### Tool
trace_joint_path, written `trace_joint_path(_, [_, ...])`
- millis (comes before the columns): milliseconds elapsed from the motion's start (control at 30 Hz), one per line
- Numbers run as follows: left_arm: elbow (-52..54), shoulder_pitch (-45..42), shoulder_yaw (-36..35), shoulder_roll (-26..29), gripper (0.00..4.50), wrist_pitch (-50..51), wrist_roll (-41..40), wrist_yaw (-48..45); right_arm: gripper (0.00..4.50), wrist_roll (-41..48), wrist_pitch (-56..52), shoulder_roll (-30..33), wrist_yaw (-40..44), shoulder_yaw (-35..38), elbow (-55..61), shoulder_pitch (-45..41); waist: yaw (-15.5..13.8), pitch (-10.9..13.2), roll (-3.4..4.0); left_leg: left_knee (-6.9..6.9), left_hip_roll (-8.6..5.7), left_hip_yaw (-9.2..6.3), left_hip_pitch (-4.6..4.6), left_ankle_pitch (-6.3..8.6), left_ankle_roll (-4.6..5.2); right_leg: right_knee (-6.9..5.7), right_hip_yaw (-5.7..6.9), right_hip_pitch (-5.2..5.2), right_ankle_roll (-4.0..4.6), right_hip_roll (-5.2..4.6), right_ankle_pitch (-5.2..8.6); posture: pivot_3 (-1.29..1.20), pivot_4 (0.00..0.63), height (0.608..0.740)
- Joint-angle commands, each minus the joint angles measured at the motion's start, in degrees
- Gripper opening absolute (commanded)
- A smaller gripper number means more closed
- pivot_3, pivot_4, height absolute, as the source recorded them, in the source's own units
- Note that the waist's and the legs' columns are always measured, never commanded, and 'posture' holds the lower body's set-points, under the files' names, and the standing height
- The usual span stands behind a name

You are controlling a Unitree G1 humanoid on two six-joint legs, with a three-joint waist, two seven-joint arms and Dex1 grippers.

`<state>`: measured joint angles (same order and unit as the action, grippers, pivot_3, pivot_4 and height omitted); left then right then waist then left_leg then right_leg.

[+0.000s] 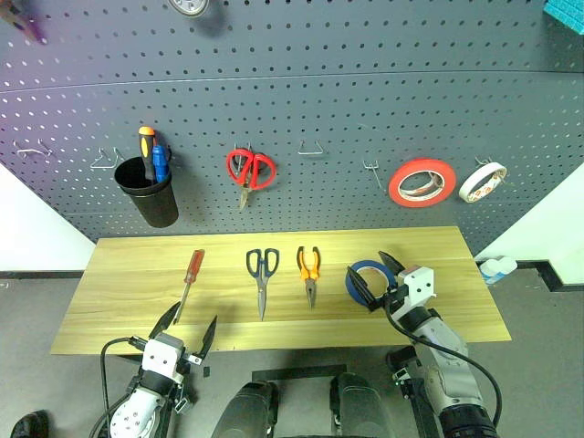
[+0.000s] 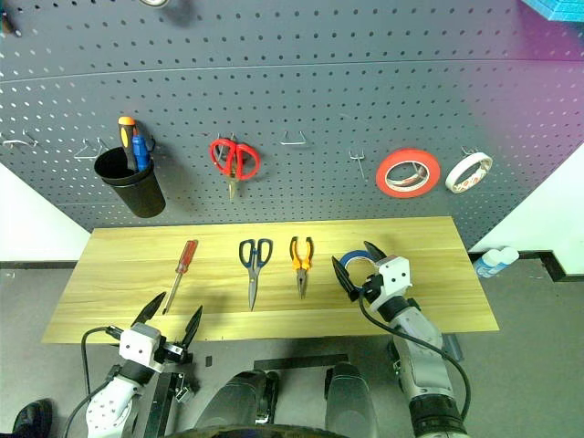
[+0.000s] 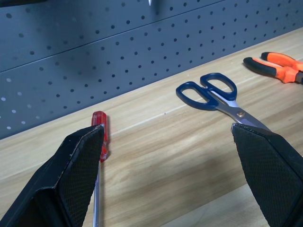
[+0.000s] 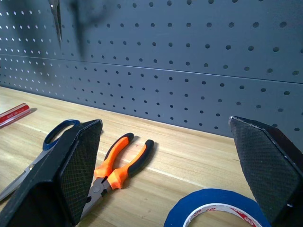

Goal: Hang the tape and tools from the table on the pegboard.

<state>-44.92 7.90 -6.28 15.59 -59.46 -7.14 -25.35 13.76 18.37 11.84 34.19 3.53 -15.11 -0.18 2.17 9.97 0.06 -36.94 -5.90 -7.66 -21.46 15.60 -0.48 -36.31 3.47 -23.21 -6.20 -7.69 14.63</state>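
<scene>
On the light wood table (image 1: 119,306) lie, from left to right, a red-handled screwdriver (image 1: 194,265), dark blue scissors (image 1: 262,266), orange-and-black pliers (image 1: 309,265) and the blue tape (image 1: 370,265). The dark grey pegboard (image 1: 319,82) rises behind them. My left gripper (image 1: 193,315) is open over the table's front edge, just in front of the screwdriver's tip, holding nothing. My right gripper (image 1: 372,272) is open at the tape, its fingers (image 4: 71,165) hovering above the roll (image 4: 215,208) and partly hiding it. They do not touch it.
On the pegboard hang a black cup (image 1: 148,193) holding screwdrivers, red scissors (image 1: 249,169), a red-orange roll (image 1: 422,181) and a white roll (image 1: 482,180). Bare metal hooks (image 1: 310,148) stand between them. A small bottle (image 1: 497,267) lies beyond the table's right end.
</scene>
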Motion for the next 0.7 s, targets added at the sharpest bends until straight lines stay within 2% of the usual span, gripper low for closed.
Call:
trace_joint_path(33, [0.26, -0.1, -0.81, 0.74, 4.47, -1.16, -0.69, 0.06, 4.5, 0.47, 0.59, 0.23, 0.66, -0.17, 1.25, 0.16, 0.0, 0.0, 0.0, 0.0, 0.0, 0.0, 0.0, 0.0, 0.0, 0.0, 0.0, 0.0, 0.0, 0.0, 0.0, -0.1, 0.148, 0.74])
trace_joint_path(300, [0.14, -0.39, -0.59, 0.81, 4.47, -0.63, -1.5, -1.02, 4.5, 1.04, 0.77, 1.48, 1.81, 0.94, 0.35, -0.19, -0.01, 0.0, 0.0, 0.0, 0.0, 0.0, 0.0, 0.0, 0.0, 0.0, 0.0, 0.0, 0.0, 0.0, 0.0, -0.1, 0.15, 0.74])
trace_joint_path(533, [0.03, -1.08, 0.64, 0.85, 4.47, 1.04, -4.92, -7.94, 4.5, 1.31, 0.72, 1.69, 2.49, 1.22, 0.11, -0.52, 0.0, 0.0, 0.0, 0.01, 0.0, 0.01, 0.0, 0.0, 0.0, 0.02, 0.0, 0.0, 0.0, 0.0, 0.0, -0.1, 0.151, 0.74])
trace_joint_path(700, [0.2, -1.86, 2.0, 0.5, 4.47, 3.96, -9.68, -17.42, 4.5, 1.13, 0.87, 1.48, 2.85, 0.77, -0.3, -0.8, -0.02, 0.0, 0.0, 0.0, 0.01, 0.01, 0.0, 0.0, 0.0, 0.02, 0.0, 0.0, 0.01, 0.01, -0.01, -0.09, 0.149, 0.74])
